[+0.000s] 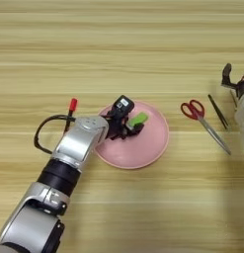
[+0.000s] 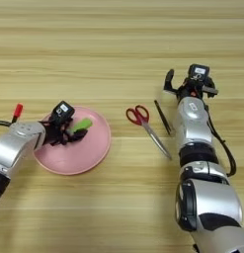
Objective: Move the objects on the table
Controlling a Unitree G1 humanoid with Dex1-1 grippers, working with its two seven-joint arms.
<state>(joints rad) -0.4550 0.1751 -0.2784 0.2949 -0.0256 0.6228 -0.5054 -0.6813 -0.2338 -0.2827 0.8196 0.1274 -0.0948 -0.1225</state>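
A small light-green bar (image 1: 140, 118) is tilted over the pink plate (image 1: 141, 148), and my left gripper (image 1: 133, 124) is part open around its lower end. The left arm reaches in from the bottom left. A slim red marker pen (image 1: 72, 105) lies on the wooden table (image 1: 118, 49) just left of the plate, its lower part hidden behind my left arm. My right gripper (image 2: 187, 84) is at the right, beyond the scissors, fingers apart and holding nothing.
Red-handled scissors (image 2: 139, 115) lie right of the plate, blades pointing toward the lower right. A thin black stick-like tool (image 2: 163, 117) lies just beside them, close to my right forearm. A black cable (image 1: 40, 132) loops by the left arm.
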